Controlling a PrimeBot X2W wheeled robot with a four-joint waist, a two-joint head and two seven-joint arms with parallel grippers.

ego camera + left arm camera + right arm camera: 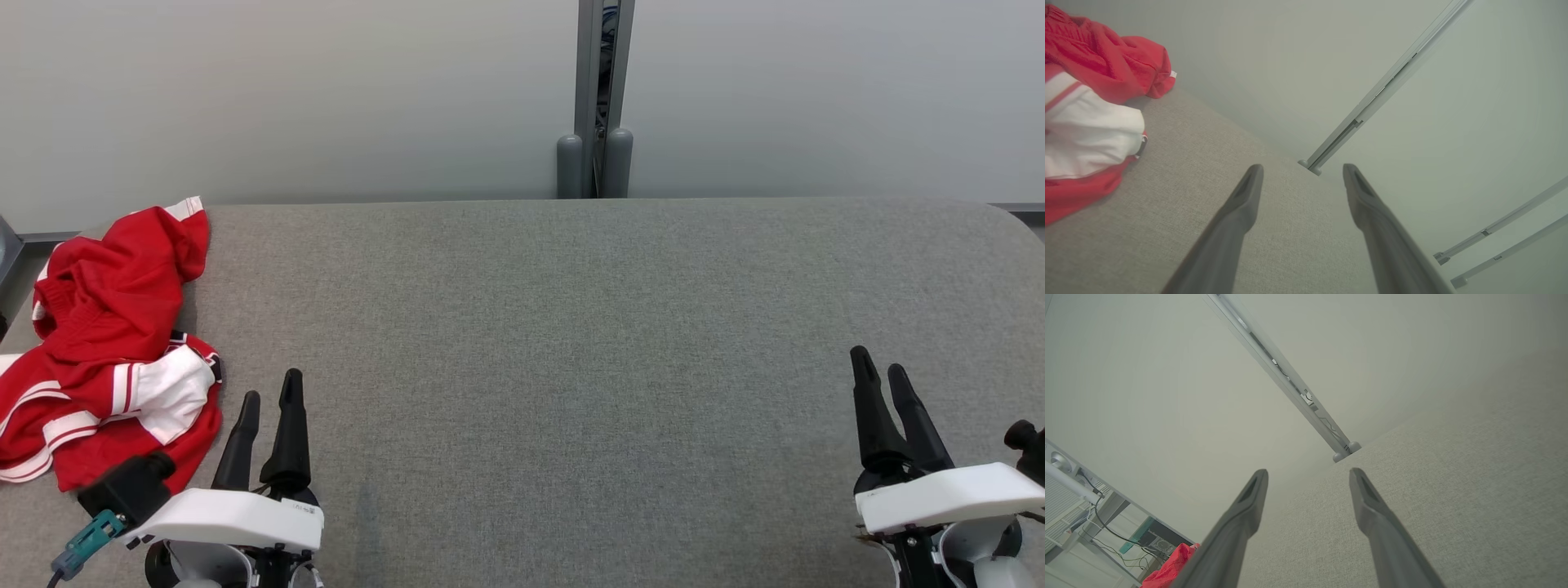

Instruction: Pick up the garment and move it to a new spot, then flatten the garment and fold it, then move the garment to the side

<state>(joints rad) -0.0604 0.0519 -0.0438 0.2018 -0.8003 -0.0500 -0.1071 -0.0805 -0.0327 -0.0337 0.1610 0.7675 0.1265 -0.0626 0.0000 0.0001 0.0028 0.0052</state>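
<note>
The garment (110,343) is red with white stripes and lies crumpled in a heap at the far left end of the grey table (571,327). My left gripper (271,386) hovers just right of the heap near the front edge, open and empty. In the left wrist view the garment (1090,110) fills the upper left, apart from my left gripper (1302,171), whose fingers (1237,212) stand wide. My right gripper (878,363) is at the front right, open with nothing in it. In the right wrist view my right gripper (1308,473) is open and a red scrap of garment (1171,565) shows at the bottom left.
A pale wall panel with a grey vertical post (596,106) stands behind the table's back edge. The table's right corner (1000,216) is rounded. Cables and equipment (1106,535) sit beyond the table's left end in the right wrist view.
</note>
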